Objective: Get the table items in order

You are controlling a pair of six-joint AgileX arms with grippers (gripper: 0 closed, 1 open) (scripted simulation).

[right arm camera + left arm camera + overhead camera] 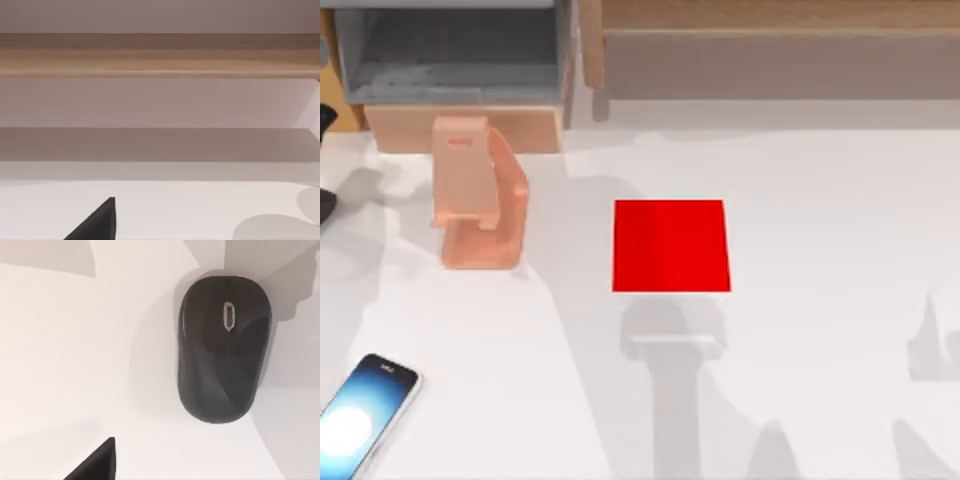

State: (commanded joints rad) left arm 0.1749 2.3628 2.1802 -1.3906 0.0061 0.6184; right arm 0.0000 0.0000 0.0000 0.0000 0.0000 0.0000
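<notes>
White table (60, 340) carries the mouse (223, 347) below my left hand, its grip state unclear.

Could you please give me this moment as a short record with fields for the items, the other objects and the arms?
phone: smartphone, screen lit, flat on the table at its near left corner
mouse: computer mouse, flat on the white tabletop below the left wrist camera, not held
mat: red mat, mid-table, nothing on it
stand: peach phone stand, upright, left of the mat, holding nothing
shelves: shelf units along the far edge
left arm: over the mouse
right arm: facing the wooden shelf
</notes>
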